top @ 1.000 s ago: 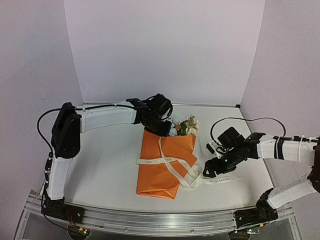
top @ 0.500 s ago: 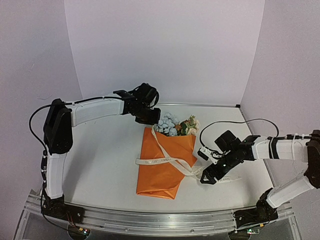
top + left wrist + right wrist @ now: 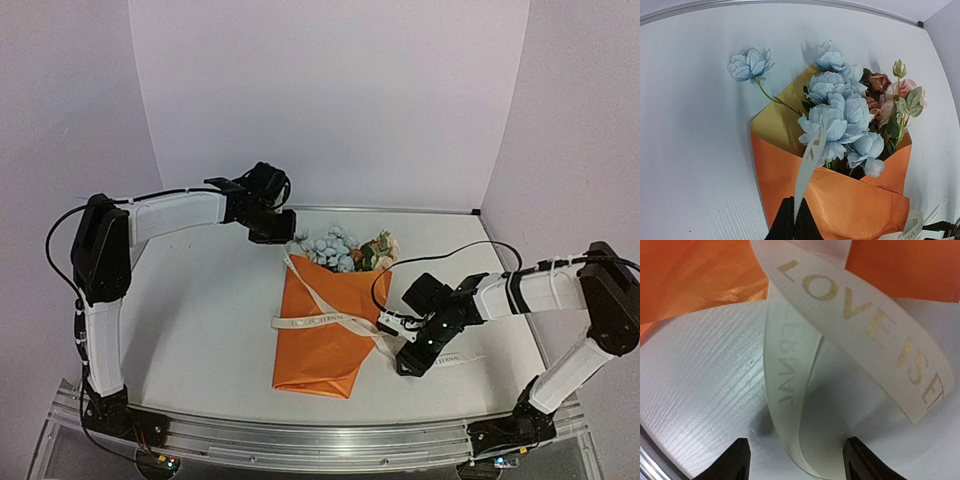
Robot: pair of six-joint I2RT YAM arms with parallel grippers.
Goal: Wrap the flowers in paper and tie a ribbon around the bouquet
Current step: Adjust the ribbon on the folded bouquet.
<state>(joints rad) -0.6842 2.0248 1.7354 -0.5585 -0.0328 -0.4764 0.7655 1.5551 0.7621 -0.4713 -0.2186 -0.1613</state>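
The bouquet's orange paper [image 3: 320, 345] lies in the middle of the table, with the flowers [image 3: 345, 250] sticking out of its far end. In the left wrist view the blue and pink flowers [image 3: 842, 112] sit in the paper [image 3: 860, 205], which shows yellow inside. The cream ribbon [image 3: 322, 302] crosses the paper. My left gripper [image 3: 280, 232] is to the left of the blooms, shut on the ribbon [image 3: 809, 160], and the left gripper [image 3: 792, 225] pinches it at the fingertips. My right gripper [image 3: 405, 358] is open at the paper's right edge. The right gripper [image 3: 797, 462] straddles a ribbon loop [image 3: 792, 390].
A lettered ribbon tail [image 3: 462, 357] lies on the table to the right of my right gripper. One blue bloom [image 3: 750, 62] leans out left of the bunch. White walls stand behind and to both sides; a metal rail [image 3: 300, 440] runs along the near edge.
My left gripper has drawn back and to the left, lifting the ribbon end off the flowers. My right gripper has slid left toward the paper, over the ribbon loop, its jaws a little narrower.
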